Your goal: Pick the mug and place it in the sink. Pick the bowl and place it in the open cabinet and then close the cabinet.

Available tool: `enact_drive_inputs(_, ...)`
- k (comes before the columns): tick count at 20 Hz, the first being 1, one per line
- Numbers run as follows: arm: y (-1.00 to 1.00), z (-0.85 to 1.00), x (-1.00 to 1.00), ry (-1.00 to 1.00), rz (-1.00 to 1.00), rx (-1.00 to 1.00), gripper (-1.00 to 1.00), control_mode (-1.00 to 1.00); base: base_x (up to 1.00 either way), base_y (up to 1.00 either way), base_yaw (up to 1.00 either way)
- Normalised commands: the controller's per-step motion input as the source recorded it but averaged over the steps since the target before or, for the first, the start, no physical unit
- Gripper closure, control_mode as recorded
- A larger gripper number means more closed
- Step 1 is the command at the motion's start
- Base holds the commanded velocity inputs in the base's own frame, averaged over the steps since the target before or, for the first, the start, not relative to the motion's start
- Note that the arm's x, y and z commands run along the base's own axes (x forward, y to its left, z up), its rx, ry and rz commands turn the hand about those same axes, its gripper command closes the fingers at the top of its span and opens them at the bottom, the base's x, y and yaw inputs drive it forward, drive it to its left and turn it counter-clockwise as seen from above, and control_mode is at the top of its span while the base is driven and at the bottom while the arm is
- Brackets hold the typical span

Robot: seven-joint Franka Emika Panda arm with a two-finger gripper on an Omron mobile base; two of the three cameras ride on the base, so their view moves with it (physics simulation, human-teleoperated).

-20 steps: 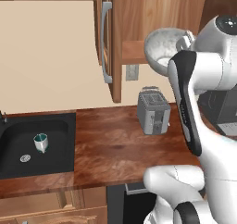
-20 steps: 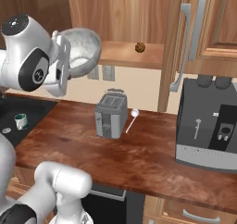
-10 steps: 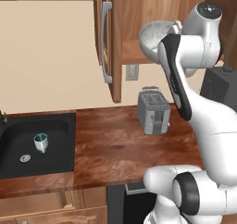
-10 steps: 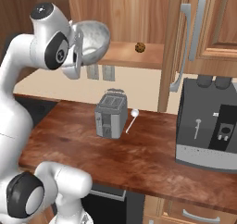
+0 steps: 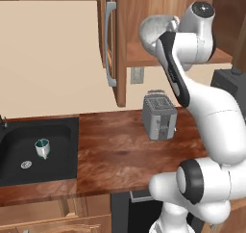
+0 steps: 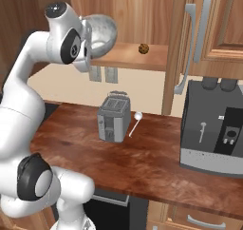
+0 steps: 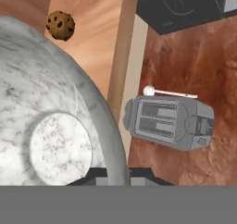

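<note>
My gripper [image 7: 118, 174] is shut on the rim of the grey-white speckled bowl [image 7: 46, 102]. It holds the bowl [image 5: 154, 31] up, tilted, at the front of the open cabinet's wooden shelf [image 5: 141, 59]. From the right the bowl [image 6: 101, 31] hangs over the shelf's [image 6: 126, 54] left end, next to the white hand. The small white mug [image 5: 42, 148] with a teal inside stands in the black sink [image 5: 60, 157] at the far left. The cabinet door [image 5: 111, 44] stands open.
A grey toaster [image 5: 159, 115] [image 6: 113, 117] stands on the wooden counter below the bowl, with a white spoon [image 6: 135, 122] beside it. A small brown ball [image 6: 143, 48] [image 7: 60, 25] lies on the shelf. A coffee machine [image 6: 213, 129] stands at the right.
The arm has swung the bowl up and towards the cabinet shelf. The mug and the toaster have not moved.
</note>
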Motion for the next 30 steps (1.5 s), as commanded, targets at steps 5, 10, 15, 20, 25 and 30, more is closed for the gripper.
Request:
enact_drive_inputs(5, 0.0, -0.22, 0.42, -0.23, 0.0, 0.0, 1.0, -1.0, 0.0, 0.0, 0.0)
enact_drive_inputs(10, 0.0, -0.15, 0.29, -0.15, 0.0, 0.0, 1.0, -1.0, 0.0, 0.0, 0.0)
enact_drive_inputs(15, 0.0, 0.0, 0.25, 0.06, 0.01, 0.0, 1.0, -1.0, 0.0, 0.0, 0.0)
enact_drive_inputs(20, 0.0, 0.03, 0.32, 0.19, 0.0, 0.0, 1.0, -1.0, 0.0, 0.0, 0.0)
enact_drive_inputs(25, 0.0, 0.04, 0.32, 0.19, 0.0, 0.0, 1.0, -1.0, 0.0, 0.0, 0.0)
enact_drive_inputs(30, 0.0, 0.06, 0.27, 0.19, 0.0, 0.0, 1.0, -1.0, 0.0, 0.0, 0.0)
